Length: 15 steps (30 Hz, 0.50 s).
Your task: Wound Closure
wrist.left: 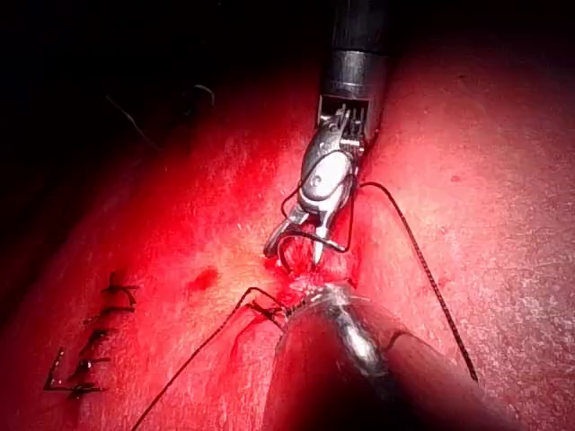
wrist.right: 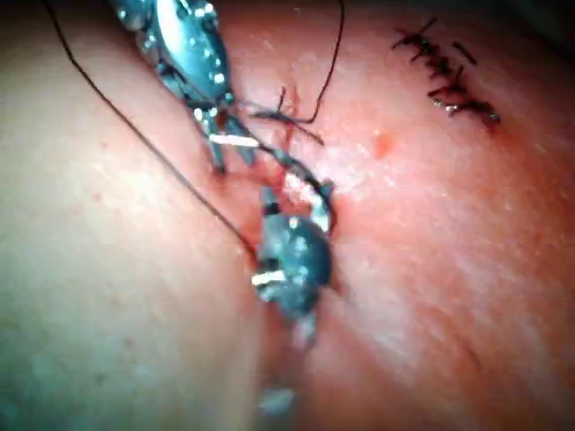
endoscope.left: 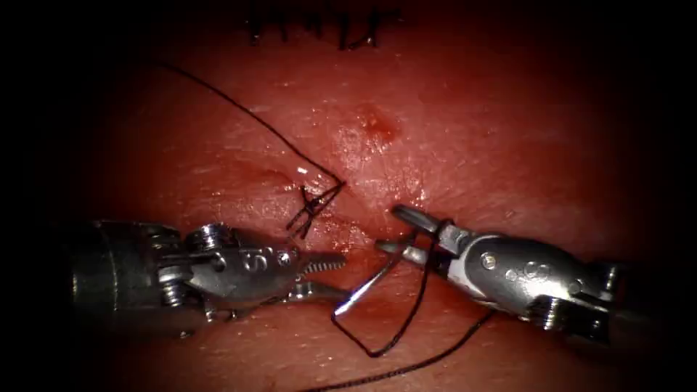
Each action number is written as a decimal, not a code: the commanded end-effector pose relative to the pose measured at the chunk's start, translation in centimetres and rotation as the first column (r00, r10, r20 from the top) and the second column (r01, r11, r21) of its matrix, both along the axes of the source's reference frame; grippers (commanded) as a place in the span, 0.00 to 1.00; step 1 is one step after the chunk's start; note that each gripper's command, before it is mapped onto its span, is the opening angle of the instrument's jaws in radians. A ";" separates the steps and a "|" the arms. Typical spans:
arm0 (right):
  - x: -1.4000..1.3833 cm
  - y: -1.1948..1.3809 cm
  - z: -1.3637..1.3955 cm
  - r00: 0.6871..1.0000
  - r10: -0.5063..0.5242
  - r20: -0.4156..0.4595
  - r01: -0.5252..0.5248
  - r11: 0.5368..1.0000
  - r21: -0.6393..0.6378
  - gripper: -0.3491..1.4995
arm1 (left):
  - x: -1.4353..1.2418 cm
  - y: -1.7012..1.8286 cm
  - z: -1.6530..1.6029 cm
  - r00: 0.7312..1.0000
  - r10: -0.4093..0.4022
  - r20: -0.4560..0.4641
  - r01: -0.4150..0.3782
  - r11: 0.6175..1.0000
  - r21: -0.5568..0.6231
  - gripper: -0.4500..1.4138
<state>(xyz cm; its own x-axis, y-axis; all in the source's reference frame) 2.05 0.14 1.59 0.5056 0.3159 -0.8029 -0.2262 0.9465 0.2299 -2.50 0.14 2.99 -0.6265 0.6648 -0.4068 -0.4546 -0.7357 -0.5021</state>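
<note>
Two tools work over one piece of tissue [endoscope.left: 508, 131]: the left claw [endoscope.left: 323, 276] and the right claw [endoscope.left: 403, 232]. There is one curved needle [endoscope.left: 367, 287], one dark thread [endoscope.left: 247, 112], one knot [endoscope.left: 314, 207] and one far row of finished stitches [endoscope.left: 319, 25].

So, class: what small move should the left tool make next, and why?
Probably close the left tool on the needle: it lies out of the tissue, just off those open fingers, and the right tool, open too, holds nothing.
</note>
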 end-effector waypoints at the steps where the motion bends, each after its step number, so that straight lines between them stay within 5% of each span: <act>1: 0.03 0.07 -0.03 0.999 0.040 0.010 -0.040 0.999 -0.007 0.84 | -0.06 0.01 0.04 1.000 0.000 0.002 0.000 1.000 0.002 0.32; 7: -0.04 0.19 -0.22 0.997 0.070 0.031 -0.069 0.996 -0.054 0.93 | -0.12 0.12 -0.03 0.999 -0.032 0.022 0.033 0.999 -0.014 0.30; 15: -0.04 0.22 -0.32 0.997 0.068 0.035 -0.064 0.992 -0.108 0.92 | -0.15 0.27 -0.06 0.997 -0.071 0.039 0.074 0.994 -0.080 0.27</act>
<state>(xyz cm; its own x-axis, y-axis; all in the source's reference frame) 1.95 0.40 1.21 0.5204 0.2622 -0.8127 -0.2962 0.9480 0.1162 -2.58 0.43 2.88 -0.5606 0.6707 -0.4857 -0.4959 -0.7416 -0.4517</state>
